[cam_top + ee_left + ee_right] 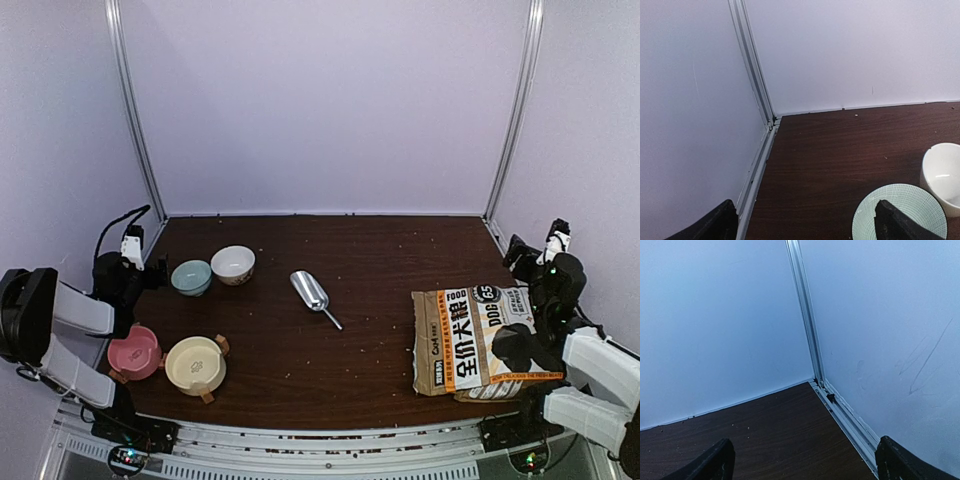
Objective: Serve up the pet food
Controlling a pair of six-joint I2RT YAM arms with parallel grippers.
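Counted from above: four bowls (teal bowl (191,277), white bowl (233,265), pink bowl (134,353), cream bowl (195,365)), one scoop (312,292), one bag (470,340) at the table (380,300) right edge. Found pet food (748,428) only as stray specks, some toward the far right corner, ahead of right gripper (807,465). Spread wide, holding nothing: left gripper (805,225), right likewise. Caught on left wrist only teal and white bowls.

We see a robot test cell in a lab. Plain pale lilac wall panels (330,100) box in a dark brown wood-grain tabletop (370,260). Slim silver aluminium corner posts (752,65) join the panels: one ahead and left of the left gripper (804,205), another straight ahead of the right gripper (805,440). A slotted silver aluminium mounting rail (300,442) lies behind both grippers, at the arms' bases.
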